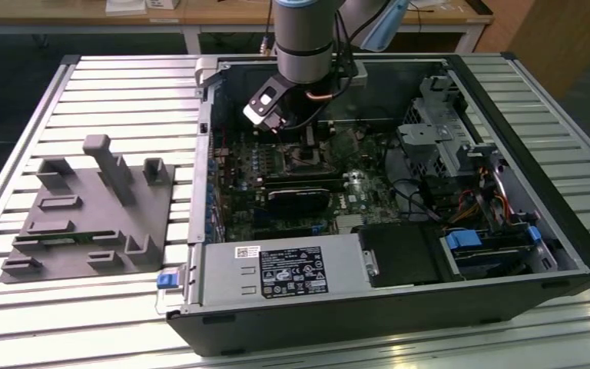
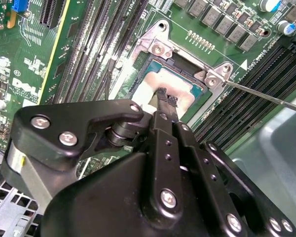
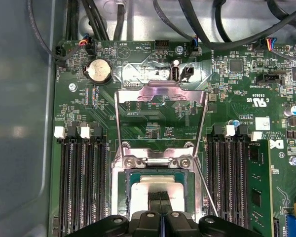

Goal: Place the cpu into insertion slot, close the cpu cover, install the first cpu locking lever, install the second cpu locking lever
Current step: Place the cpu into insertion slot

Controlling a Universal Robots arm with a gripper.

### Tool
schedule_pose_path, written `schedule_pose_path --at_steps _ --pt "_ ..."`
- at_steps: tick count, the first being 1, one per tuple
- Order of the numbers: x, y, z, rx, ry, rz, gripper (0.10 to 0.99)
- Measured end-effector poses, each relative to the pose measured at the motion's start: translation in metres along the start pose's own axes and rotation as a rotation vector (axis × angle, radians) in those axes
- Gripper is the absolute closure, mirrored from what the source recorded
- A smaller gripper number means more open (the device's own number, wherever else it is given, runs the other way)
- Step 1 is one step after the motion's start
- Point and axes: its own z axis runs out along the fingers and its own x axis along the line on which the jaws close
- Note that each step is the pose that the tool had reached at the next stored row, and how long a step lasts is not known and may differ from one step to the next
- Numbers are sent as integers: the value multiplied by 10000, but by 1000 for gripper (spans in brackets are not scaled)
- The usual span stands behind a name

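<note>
A slatted metal bench (image 1: 120, 84) carries an open computer case (image 1: 377, 315) lying on its side, with a grey moulded fixture (image 1: 90, 215) beside it on the exterior view's left. The robot arm (image 1: 306, 38) reaches down into the case over the green motherboard (image 3: 237, 98).

In the first wrist view the cpu cover (image 3: 160, 93), a thin silver frame with a square window, stands swung open on its hinge at the far edge of the socket, so the board shows through it. A thin wire locking lever (image 2: 266, 96) angles away from one corner of the socket, unlatched.

The insertion slot (image 3: 119, 190) sits between two banks of long black memory slots (image 3: 81, 182). The cpu (image 3: 143, 190) lies flat inside it, pale metal face up and green edge showing all round. The chip is square (so it has no long axis to speak of), and its sides run parallel to the socket rim and to the memory slots.

The pincer (image 3: 160, 196) hangs directly over the cpu, its tips above the middle of the metal face in both wrist views. Its two fingertips (image 2: 162, 94) are drawn together with barely a slit between them and grip nothing. Whether they touch the chip's surface or hover just clear of it cannot be told.
</note>
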Motion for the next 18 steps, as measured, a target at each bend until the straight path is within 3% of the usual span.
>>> schedule_pose_path --at_steps 6,18 --pt "5 6 -24 -18 30 3 980" --pt "-1 36 -394 -9 8 1 980"
